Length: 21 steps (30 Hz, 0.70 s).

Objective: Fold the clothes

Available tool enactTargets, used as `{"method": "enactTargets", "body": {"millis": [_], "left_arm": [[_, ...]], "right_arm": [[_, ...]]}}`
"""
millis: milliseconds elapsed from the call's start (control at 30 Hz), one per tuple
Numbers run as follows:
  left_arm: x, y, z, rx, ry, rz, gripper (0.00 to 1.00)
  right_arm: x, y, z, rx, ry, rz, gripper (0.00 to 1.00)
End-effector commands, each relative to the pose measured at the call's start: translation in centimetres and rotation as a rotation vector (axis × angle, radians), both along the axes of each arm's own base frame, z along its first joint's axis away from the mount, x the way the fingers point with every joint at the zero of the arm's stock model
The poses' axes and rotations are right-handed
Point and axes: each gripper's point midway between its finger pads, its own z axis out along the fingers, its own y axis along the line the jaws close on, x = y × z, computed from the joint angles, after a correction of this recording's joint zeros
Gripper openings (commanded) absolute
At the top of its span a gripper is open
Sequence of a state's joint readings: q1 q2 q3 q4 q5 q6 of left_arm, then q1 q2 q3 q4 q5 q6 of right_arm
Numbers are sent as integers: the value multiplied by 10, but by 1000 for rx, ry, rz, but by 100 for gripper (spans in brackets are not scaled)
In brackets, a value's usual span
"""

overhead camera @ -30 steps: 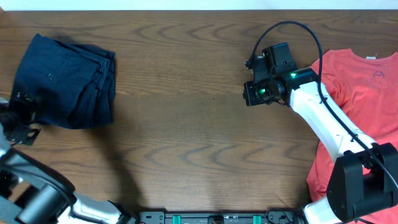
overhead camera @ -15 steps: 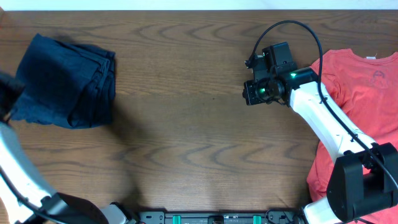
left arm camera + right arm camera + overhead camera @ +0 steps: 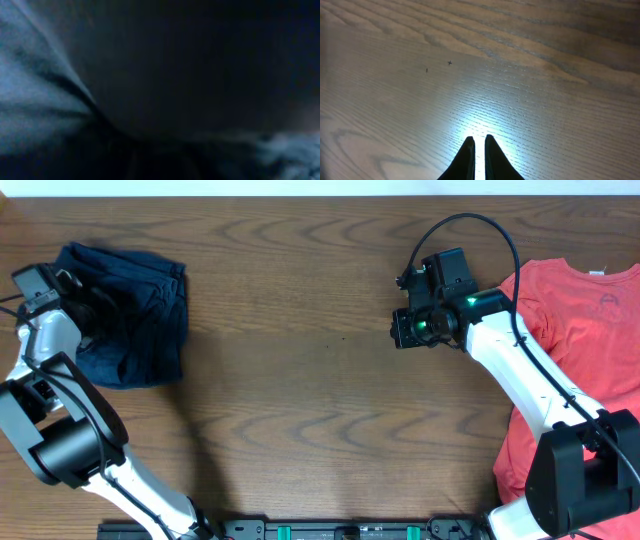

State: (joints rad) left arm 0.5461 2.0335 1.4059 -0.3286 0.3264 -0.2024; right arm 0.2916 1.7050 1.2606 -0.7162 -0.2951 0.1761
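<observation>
The clothes, dark navy shorts point(image 3: 145, 310), lie rumpled in a heap at the far left of the table. My left gripper point(image 3: 92, 312) is pressed down into the heap's left part, black against the dark cloth. The left wrist view is filled with blurred navy fabric point(image 3: 45, 100) right up against the lens, and its jaws do not show. My right gripper point(image 3: 394, 330) hovers over bare wood right of centre, well away from the shorts. In the right wrist view the right gripper point(image 3: 479, 139) is shut with nothing between its fingers.
A red T-shirt point(image 3: 575, 330) lies spread at the right edge, under the right arm's base. The brown wooden table point(image 3: 300, 380) stretches between the two garments. The left arm's white links point(image 3: 40, 355) stand at the left edge.
My left arm has swung in from the left edge onto the shorts. The heap's left side is now more bunched. The right arm has not moved.
</observation>
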Motion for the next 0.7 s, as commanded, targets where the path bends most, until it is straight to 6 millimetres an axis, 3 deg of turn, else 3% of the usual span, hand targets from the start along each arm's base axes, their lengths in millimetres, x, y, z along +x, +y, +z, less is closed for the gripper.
{"method": "enactTargets", "body": {"millis": [0, 100, 300, 433, 500, 600, 667], "left_arm": [[-1, -24, -8, -62, 14, -81, 40], [-2, -28, 23, -47, -18, -91, 50], [-34, -60, 139, 68, -141, -221, 59], [-78, -105, 205, 193, -196, -380, 60], [-104, -130, 232, 241, -225, -442, 66], [-146, -157, 265, 301, -268, -458, 71], [-174, -166, 283, 354, -299, -448, 91]], "right_arm": [[2, 0, 3, 9, -9, -15, 7], [4, 0, 12, 14, -32, -11, 7], [5, -9, 64, 6, -188, -31, 7], [-2, -24, 120, -15, -359, -59, 8], [-10, -29, 151, -4, -453, -61, 10], [-27, -34, 189, 8, -569, -39, 20], [-41, -38, 208, 15, -625, -31, 31]]}}
